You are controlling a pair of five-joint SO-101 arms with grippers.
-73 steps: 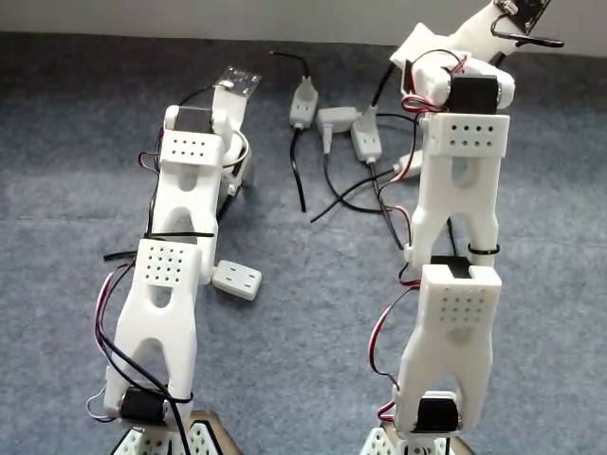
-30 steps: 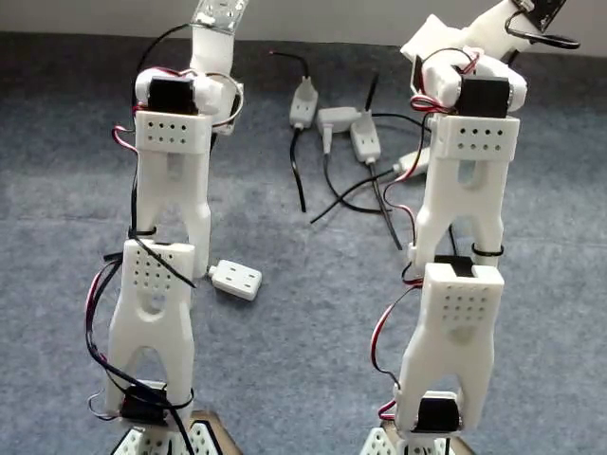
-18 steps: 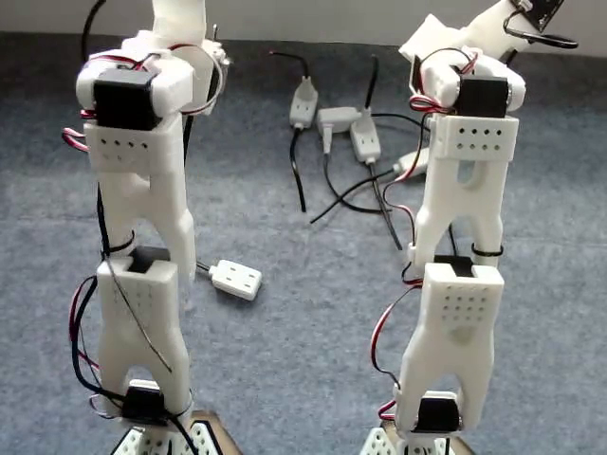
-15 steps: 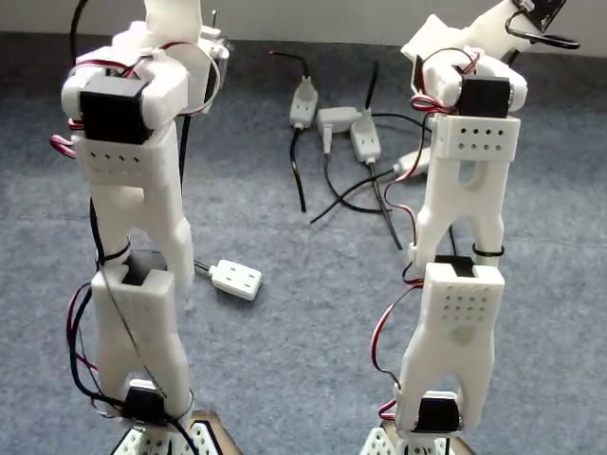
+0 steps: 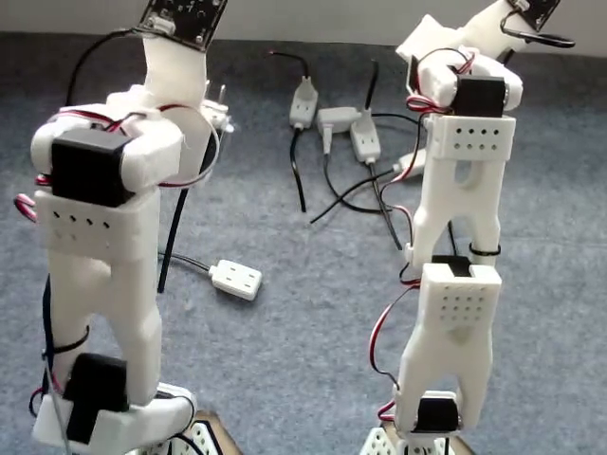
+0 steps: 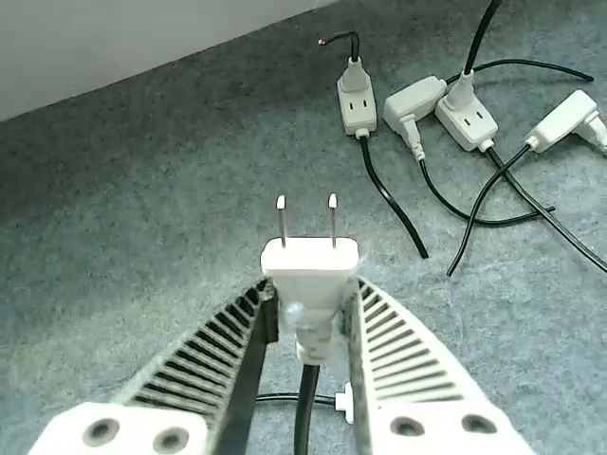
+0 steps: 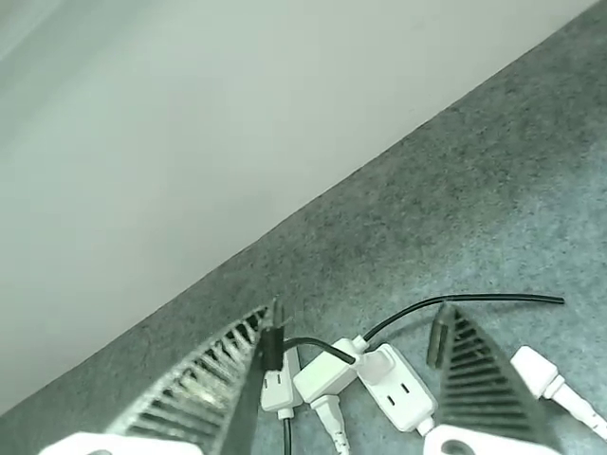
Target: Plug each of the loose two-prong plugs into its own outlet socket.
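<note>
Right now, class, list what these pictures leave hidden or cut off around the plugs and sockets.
High view: white plug half hidden behind the right arm.
High view: outlet block's cord runs out of sight behind the left arm.
Left wrist view: held plug's cord cut off by the picture's edge, between the left pincer's fingers.

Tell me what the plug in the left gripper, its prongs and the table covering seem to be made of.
The plug held in the left gripper: white moulded plastic, smooth and faintly glossy, probably hard.
Its prongs: bare metal, judging by the silvery shine.
The table covering: short-pile carpet or felt, grey-blue, by its fuzzy, speckled surface. I cannot tell the fibre.
</note>
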